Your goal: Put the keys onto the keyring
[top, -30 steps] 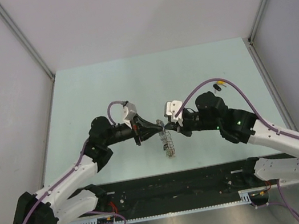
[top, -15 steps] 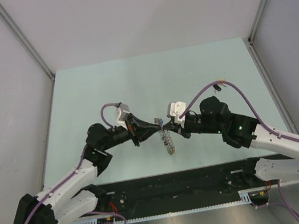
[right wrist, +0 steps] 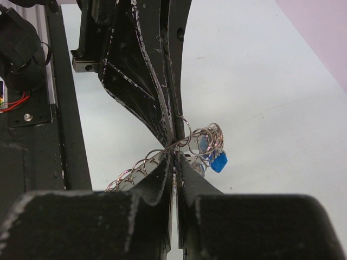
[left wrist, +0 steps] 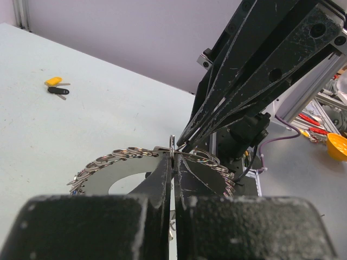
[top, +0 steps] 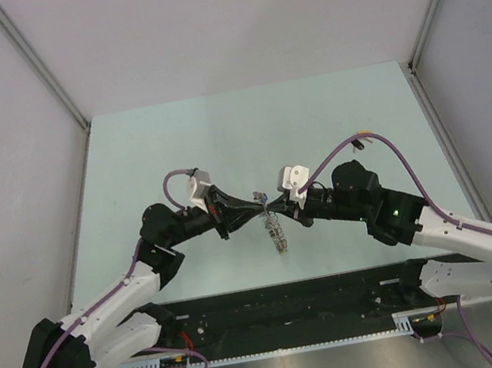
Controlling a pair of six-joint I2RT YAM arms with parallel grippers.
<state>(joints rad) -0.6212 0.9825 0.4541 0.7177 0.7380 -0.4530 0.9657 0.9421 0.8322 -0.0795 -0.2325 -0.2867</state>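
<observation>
The keyring (top: pixel 276 232), a big ring strung with small silver rings, hangs between my two grippers above the table. My left gripper (top: pixel 261 202) is shut on its wire from the left, and my right gripper (top: pixel 276 205) is shut on it from the right, tips almost touching. In the left wrist view my left gripper (left wrist: pixel 173 156) pinches the keyring (left wrist: pixel 116 158). In the right wrist view my right gripper (right wrist: pixel 175 157) pinches the keyring (right wrist: pixel 142 164), which carries a blue tag (right wrist: pixel 219 161). The loose keys (left wrist: pixel 56 86), one yellow-tagged and one black-tagged, lie on the table far right (top: pixel 364 137), partly behind a cable.
The pale green table (top: pixel 238 138) has grey walls on three sides. A black rail (top: pixel 287 305) runs along the near edge by the arm bases. The right arm's purple cable (top: pixel 393 153) arcs over the spot where the loose keys lie.
Both wrists have drawn slightly outward and toward the near side. The fingertips stay pinched together on the keyring, which has shifted a little with them.
</observation>
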